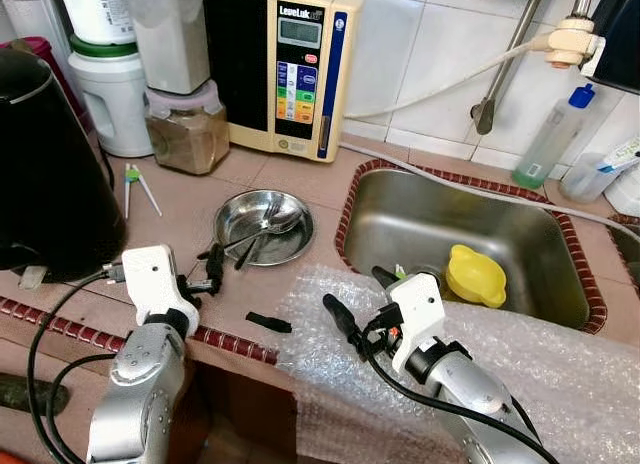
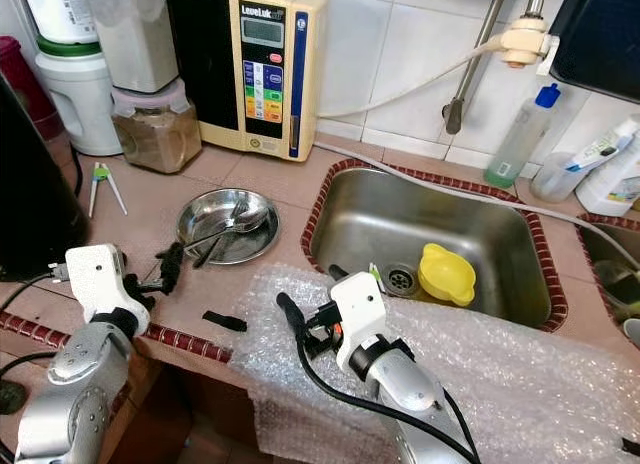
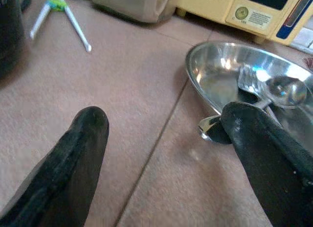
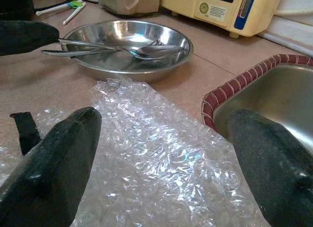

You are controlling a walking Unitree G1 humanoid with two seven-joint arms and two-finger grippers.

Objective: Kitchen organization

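Beside steel dish [image 1: 263, 227] — left tool [image 1: 205, 271] agape, empty | right tool [image 1: 360, 302] over bubble wrap [image 1: 520, 369] — agape, empty

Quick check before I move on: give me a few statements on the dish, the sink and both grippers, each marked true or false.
1. The round steel dish holds metal cutlery. True.
2. The yellow plastic lid lies on the counter beside the kettle. False: it sits inside the steel sink.
3. The left gripper is open next to the dish, by the cutlery handles. True.
4. The right gripper is shut on the sheet of bubble wrap. False: its fingers are spread open over it.
5. The dish stands in the sink. False: it rests on the tiled counter.
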